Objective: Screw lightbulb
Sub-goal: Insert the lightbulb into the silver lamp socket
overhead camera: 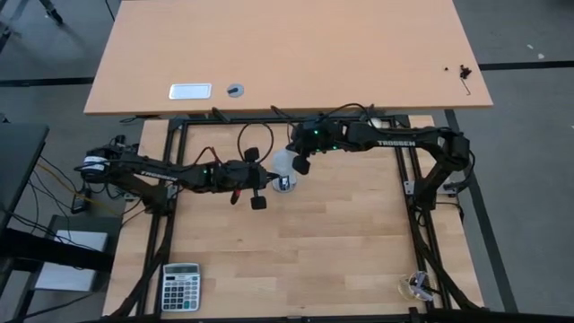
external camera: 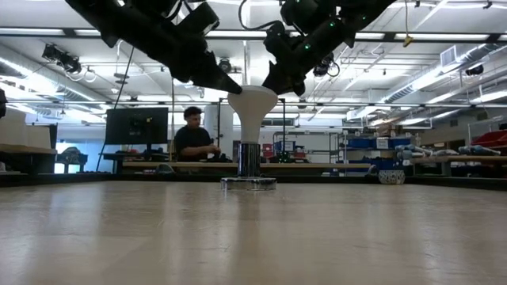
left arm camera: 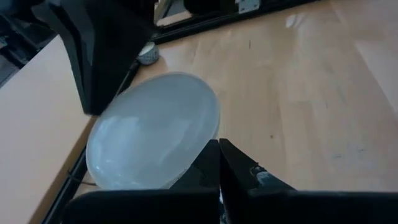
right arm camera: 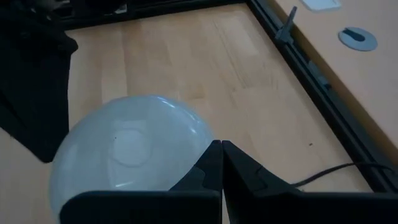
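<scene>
Lightbulb [external camera: 253,103] at centre frame in the low view, long axis vertical, dome up, narrow base seated in the silver socket [external camera: 249,168] on the table [external camera: 253,237]. Left gripper [external camera: 231,85] meets the dome from upper left, right gripper [external camera: 272,85] from upper right; both are closed, pressing its flanks, equally near, neither enclosing it.

The lightbulb [overhead camera: 283,164] stands at the middle of the high view, upright on the socket base [external camera: 249,183], which rests on the table [overhead camera: 341,242]. The left gripper [overhead camera: 272,171] lies just left of the bulb and the right gripper [overhead camera: 296,161] just right of it. A calculator [overhead camera: 180,286] lies at lower left, and a second table [overhead camera: 296,54] fills the upper frame.
</scene>
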{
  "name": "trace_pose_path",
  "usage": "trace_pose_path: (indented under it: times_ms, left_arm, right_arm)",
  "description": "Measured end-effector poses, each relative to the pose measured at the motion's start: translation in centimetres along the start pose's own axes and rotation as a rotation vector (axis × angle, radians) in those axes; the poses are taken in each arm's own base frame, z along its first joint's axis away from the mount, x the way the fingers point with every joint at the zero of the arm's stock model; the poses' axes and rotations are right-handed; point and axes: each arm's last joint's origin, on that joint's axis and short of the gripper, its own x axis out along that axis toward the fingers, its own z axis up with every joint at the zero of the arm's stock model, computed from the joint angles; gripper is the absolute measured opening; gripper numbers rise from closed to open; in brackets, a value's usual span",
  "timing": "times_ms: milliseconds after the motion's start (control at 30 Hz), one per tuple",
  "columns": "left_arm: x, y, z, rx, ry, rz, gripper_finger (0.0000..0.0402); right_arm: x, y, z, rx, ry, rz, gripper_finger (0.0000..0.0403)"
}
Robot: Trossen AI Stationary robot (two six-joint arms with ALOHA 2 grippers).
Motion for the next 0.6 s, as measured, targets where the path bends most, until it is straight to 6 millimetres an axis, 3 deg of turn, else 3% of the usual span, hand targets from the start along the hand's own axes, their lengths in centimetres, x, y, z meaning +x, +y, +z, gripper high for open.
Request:
trace_pose_path:
  times_ms: [600]
  left_arm:
    - [-0.03, 0.31, -0.34, -0.023, 0.051, 0.106, 0.0]
  right_arm:
    - [-0.63, 0.75, -0.38, 0.009, 0.057, -0.028, 0.0011]
